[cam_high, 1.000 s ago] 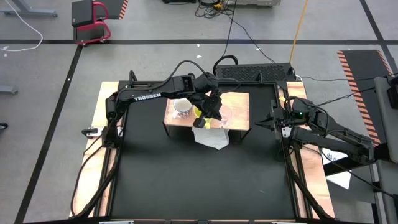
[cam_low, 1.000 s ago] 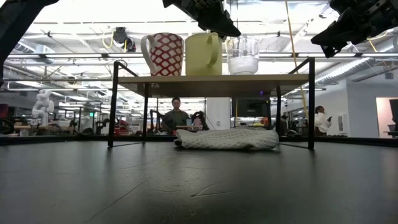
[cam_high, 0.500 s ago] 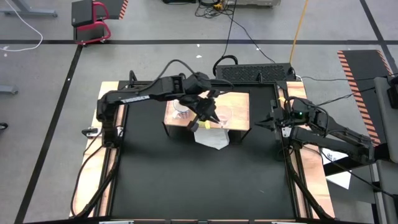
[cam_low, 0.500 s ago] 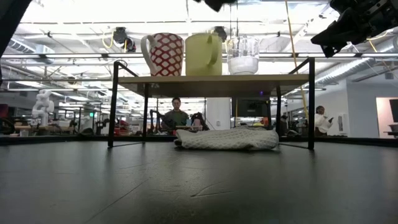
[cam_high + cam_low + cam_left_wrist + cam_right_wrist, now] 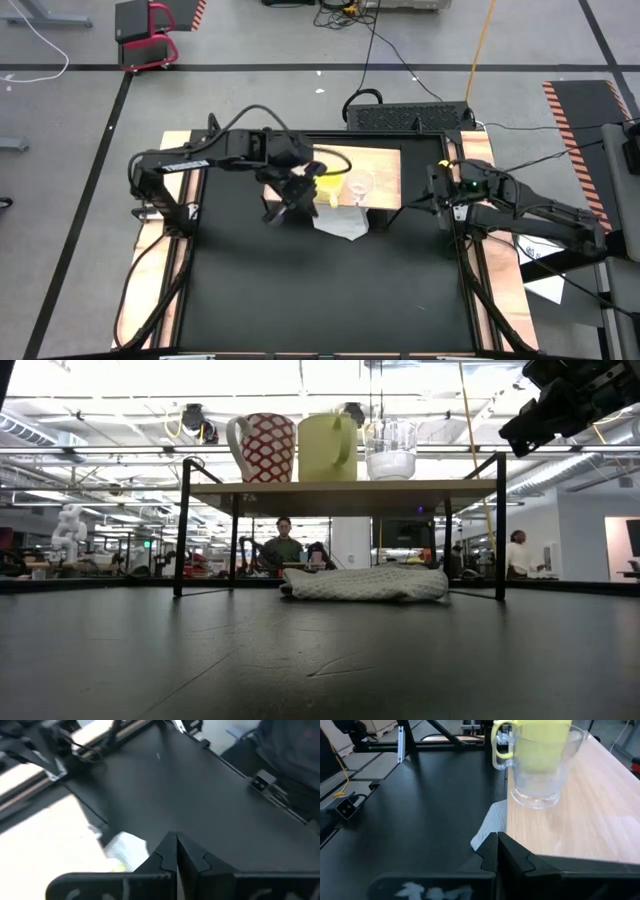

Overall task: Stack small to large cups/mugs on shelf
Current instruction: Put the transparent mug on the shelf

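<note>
My left gripper (image 5: 293, 200) has pulled back off the shelf (image 5: 345, 485), fingers now together and empty. The placing looks done. White mug (image 5: 262, 447), yellow mug (image 5: 328, 448) and glass cup (image 5: 391, 450) stand upright in a row on it. Right gripper (image 5: 437, 190) waits shut beside the shelf.

Two dark jointed arms, left arm (image 5: 200, 160) with faint white lettering on its link and a black cable looping over it, right arm (image 5: 530, 205) showing a small green light, each ending in matte black fingers (image 5: 512, 857).
</note>
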Controlling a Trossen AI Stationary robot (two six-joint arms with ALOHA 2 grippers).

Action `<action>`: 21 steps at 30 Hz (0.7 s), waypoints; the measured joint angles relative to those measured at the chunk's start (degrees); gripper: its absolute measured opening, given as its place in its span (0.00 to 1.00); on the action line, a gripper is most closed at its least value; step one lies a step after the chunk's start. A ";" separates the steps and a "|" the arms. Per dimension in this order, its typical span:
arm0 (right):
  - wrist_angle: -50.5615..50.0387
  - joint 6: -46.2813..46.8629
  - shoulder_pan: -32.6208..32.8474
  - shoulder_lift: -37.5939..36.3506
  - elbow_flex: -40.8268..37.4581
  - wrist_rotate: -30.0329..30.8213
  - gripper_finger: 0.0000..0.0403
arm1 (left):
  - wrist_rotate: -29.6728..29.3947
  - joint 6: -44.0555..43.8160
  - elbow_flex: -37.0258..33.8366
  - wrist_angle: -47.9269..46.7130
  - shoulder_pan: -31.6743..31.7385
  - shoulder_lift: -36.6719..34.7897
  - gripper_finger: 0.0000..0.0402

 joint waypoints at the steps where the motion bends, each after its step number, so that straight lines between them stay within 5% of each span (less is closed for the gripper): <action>1: 0.29 -0.15 0.25 0.04 0.01 0.03 0.00 | -0.21 -0.01 -1.55 0.39 -0.44 -0.82 0.01; 8: 0.68 -0.60 1.85 0.03 0.00 0.18 0.00 | -2.69 -0.88 -21.64 14.23 -1.51 -11.97 0.00; 21: 0.86 -0.64 2.43 0.03 0.01 0.36 0.00 | -5.89 -11.90 -60.86 47.78 -0.31 -47.64 0.00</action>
